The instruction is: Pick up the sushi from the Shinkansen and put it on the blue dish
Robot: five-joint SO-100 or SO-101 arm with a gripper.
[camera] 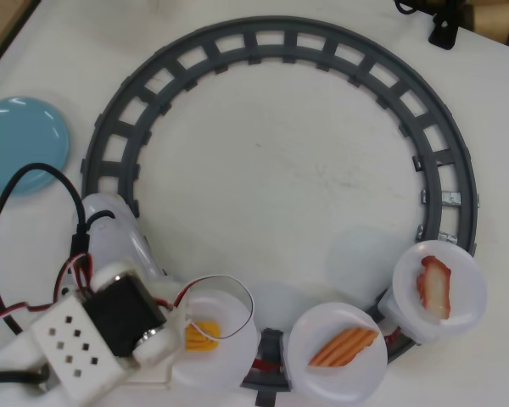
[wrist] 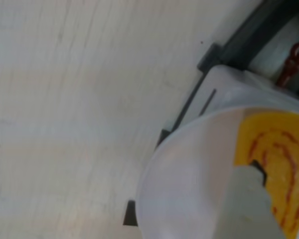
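1. The sushi (camera: 203, 337), a yellow-orange egg piece, is shown on the leftmost white plate (camera: 225, 360) of the Shinkansen (camera: 119, 233), at the near left of the overhead view; its left end is hidden beneath the arm.
2. The jaws (camera: 180, 332) are carried low over that plate. In the wrist view one white fingertip (wrist: 251, 206) is seen against the left edge of the sushi (wrist: 276, 164); the second finger is out of frame, so whether the jaws are open or closed cannot be told.
3. A one-sided push is judged the main hazard: if only the visible finger bears on the piece, it may be slid across the smooth plate (wrist: 189, 189) and off the rim.
4. The plate rests on a toy car on the grey track (camera: 445, 170); downward pressure could tip the car or derail it, and the two cars to the right would be disturbed with it.
5. The striped piece (camera: 343, 347) and the red-and-white piece (camera: 434, 287) lie on the plates further right, apart from the jaws, and are at little risk.
6. The red and black wires (camera: 237, 292) arch over the plate and could be snagged during a lift.
7. The blue dish (camera: 21, 142) lies at the far left of the desk (camera: 263, 170), beyond the train's nose; a weak grip could drop the piece on the way.
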